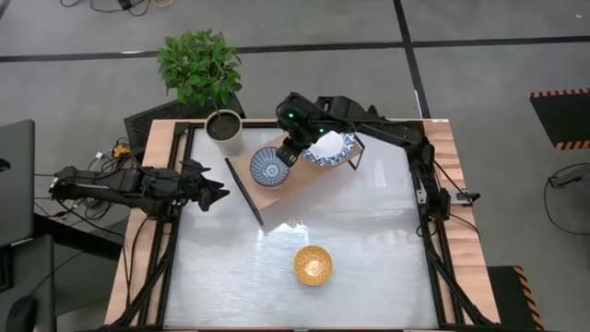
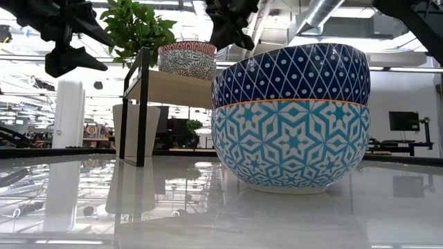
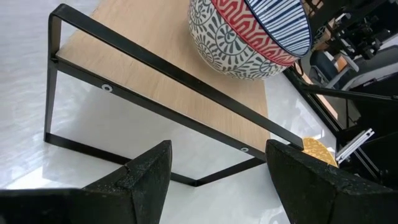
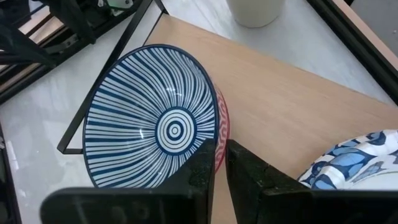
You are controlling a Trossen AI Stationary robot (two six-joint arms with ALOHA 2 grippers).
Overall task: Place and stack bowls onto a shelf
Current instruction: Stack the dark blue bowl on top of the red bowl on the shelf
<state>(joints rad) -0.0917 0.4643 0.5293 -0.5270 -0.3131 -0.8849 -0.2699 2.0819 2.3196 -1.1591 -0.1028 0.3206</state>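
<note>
The shelf (image 1: 277, 180) on the worktop (image 1: 369, 240) carries a wide patterned bowl (image 1: 330, 150) beside the right fingers (image 4: 221, 171), which pinch the empty striped bowl's (image 4: 152, 118) rim, while the left fingers (image 3: 214, 177), spread, hold nothing.

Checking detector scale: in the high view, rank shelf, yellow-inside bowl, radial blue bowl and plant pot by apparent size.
1. shelf, clearly largest.
2. plant pot, slightly larger than either bowl.
3. radial blue bowl and yellow-inside bowl: look alike, not ranked.
The right gripper overlaps the blue bowl's rim.
</note>
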